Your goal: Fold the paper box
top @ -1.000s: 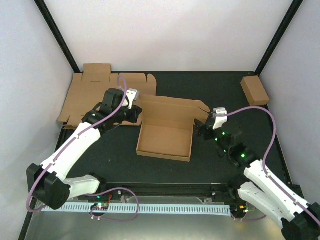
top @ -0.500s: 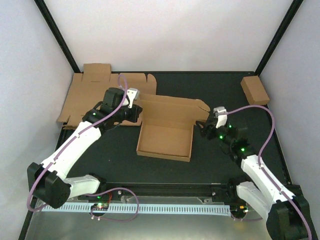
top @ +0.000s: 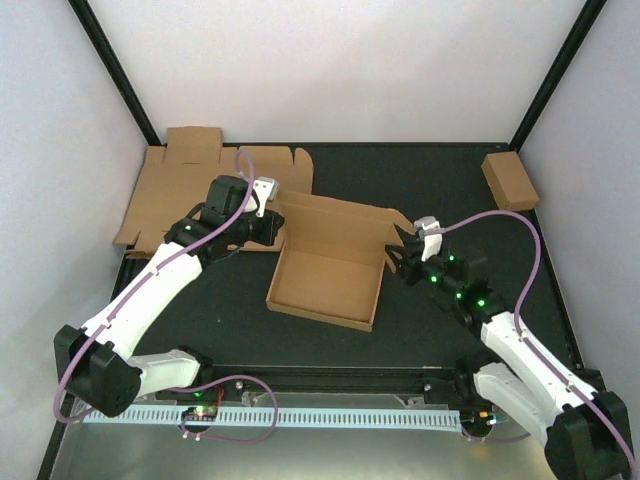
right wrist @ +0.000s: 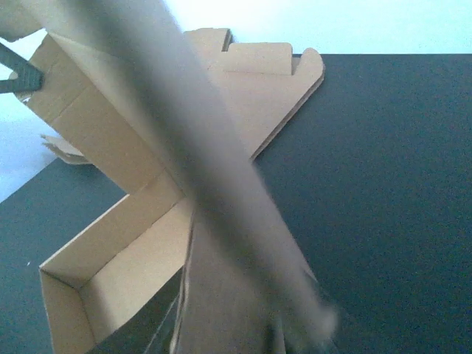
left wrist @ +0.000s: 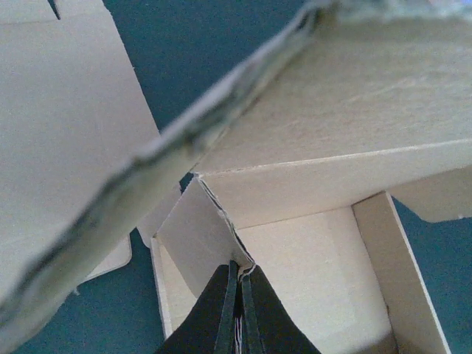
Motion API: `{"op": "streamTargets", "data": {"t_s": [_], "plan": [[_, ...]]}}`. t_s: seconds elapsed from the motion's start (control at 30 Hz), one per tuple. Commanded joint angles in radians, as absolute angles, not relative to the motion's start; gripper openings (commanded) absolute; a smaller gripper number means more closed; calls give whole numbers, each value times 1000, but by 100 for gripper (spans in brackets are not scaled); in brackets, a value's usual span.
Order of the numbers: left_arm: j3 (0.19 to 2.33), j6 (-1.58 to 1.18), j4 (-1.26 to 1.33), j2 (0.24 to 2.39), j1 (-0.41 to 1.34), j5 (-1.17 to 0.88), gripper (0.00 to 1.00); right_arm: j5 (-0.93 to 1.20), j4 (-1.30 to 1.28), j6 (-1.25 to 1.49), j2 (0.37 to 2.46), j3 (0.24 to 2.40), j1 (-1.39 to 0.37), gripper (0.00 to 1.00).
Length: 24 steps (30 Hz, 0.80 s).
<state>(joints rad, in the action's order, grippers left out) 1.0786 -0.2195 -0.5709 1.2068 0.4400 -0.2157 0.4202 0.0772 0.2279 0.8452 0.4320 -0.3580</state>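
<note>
The black table (top: 400,180) carries the paper box (top: 325,285) at centre, a flat cardboard blank (top: 170,190) at ten o'clock, and a small closed box (top: 510,181) at two o'clock.

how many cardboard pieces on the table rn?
3: the paper box mid-table, a flat cardboard blank far left, a small closed box far right. The blank may hide more sheets beneath.

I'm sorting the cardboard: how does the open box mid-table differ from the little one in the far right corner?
The paper box is open, an uncovered tray with its lid flap up; the small box is closed. The paper box is wide and shallow, the small box far smaller. Both are plain brown cardboard.
</note>
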Motion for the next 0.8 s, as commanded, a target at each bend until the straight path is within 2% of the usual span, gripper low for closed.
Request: {"op": "streamTargets", "data": {"t_s": [0.0,0.07,0.13,0.23,0.37,0.47,0.77], "plan": [[1083,-245,-581,1190,446,-243,2,246,77,297,822,441,-433,28],[1075,-250,-579,1180,446,-238,2,147,65,343,831,459,-487,22],[1070,-251,-581,1172,446,-233,2,55,53,382,852,488,-545,22],[1073,-253,-587,1170,446,-236,2,-18,12,443,911,531,-594,32],[1075,-255,-593,1170,447,-236,2,-115,1,519,931,504,-631,34],[1077,-247,-612,1166,448,-225,2,-187,-7,617,906,472,-634,24],[1050,-245,-638,1134,448,-215,2,-240,-70,741,989,593,-724,22]]}}
